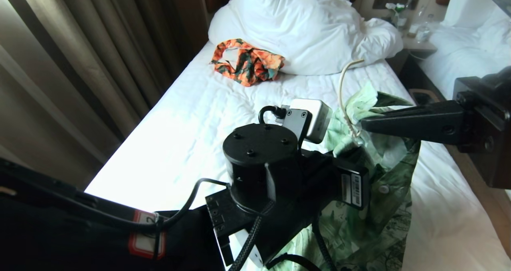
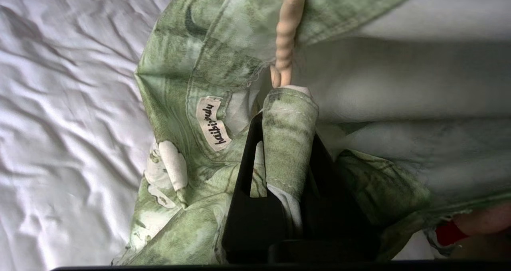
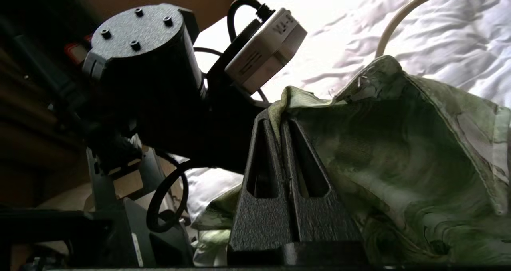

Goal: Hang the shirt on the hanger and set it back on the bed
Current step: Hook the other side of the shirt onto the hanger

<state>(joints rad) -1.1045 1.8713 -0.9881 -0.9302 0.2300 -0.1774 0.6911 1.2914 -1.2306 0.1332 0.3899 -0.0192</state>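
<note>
Now both end effectors clamp shirt (image 1: 383,171) above bed (image 1: 191,123): left (image 2: 285,99), right (image 3: 281,123); hanger (image 2: 286,31) inside collar.

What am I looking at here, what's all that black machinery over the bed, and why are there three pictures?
It is a two-armed robot. One picture comes from a camera on its head, the others from cameras on each wrist. The left gripper is shut on a fold of the green leaf-print shirt, beside the cream hanger. The right gripper pinches another edge of the shirt. Both hold it up over the bed, where an orange floral garment lies by the pillow.
</note>
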